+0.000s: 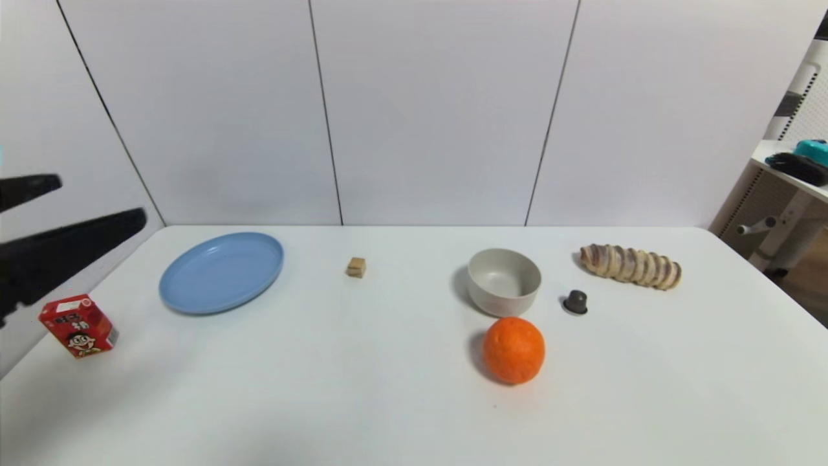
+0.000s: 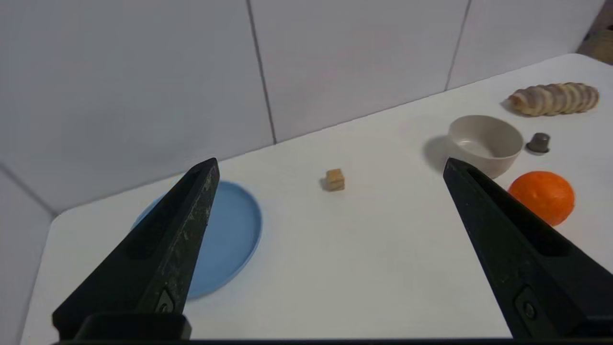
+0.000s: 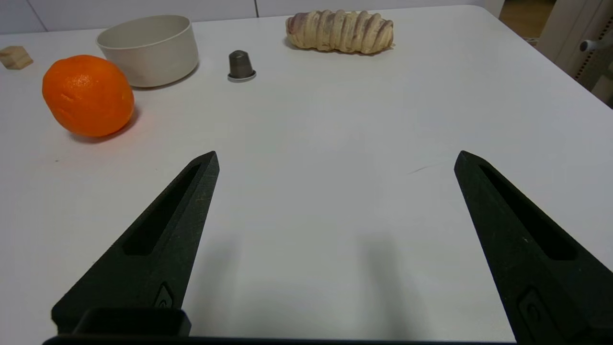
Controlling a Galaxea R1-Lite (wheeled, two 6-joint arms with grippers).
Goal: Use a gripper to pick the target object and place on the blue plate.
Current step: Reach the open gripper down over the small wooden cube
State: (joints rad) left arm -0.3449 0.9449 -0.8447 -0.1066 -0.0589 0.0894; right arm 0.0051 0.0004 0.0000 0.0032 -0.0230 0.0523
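Currently, cube (image 1: 356,267): on the table (image 1: 388,401), between plate (image 1: 222,273) and bowl (image 1: 504,282)
Left claw (image 2: 330,165): spread, holding nothing, above the table's left side
Right claw (image 3: 337,155): spread, above bare tabletop

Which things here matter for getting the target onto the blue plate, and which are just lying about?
For the job:
- wooden cube
- blue plate
- left gripper, open above the table

Just lying about:
- red carton
- bowl
- orange
- capsule
- ridged roll
- right gripper, idle over the table
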